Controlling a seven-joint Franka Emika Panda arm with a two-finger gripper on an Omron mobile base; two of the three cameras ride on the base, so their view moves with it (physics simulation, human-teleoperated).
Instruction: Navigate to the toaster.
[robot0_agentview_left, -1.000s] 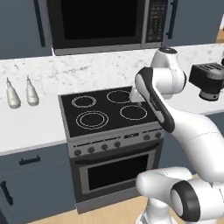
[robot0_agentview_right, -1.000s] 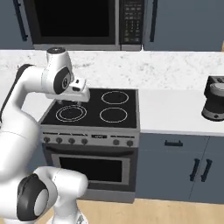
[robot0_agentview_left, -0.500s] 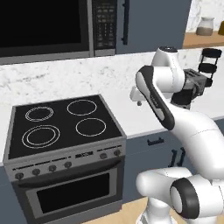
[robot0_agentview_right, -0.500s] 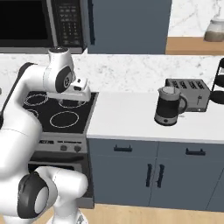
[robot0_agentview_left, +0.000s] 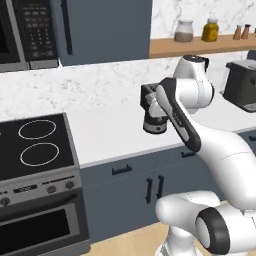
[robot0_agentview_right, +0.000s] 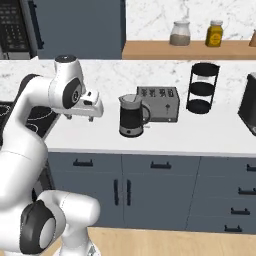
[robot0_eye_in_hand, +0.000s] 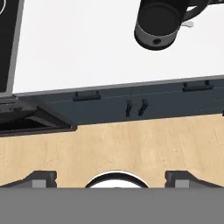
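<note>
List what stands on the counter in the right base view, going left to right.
Kettle → toaster → black tiered stand → coffee machine at the right edge.

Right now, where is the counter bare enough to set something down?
Bare counter lies between the stove and the kettle, and before the black tiered stand. It is crowded where the kettle stands close before the toaster.
</note>
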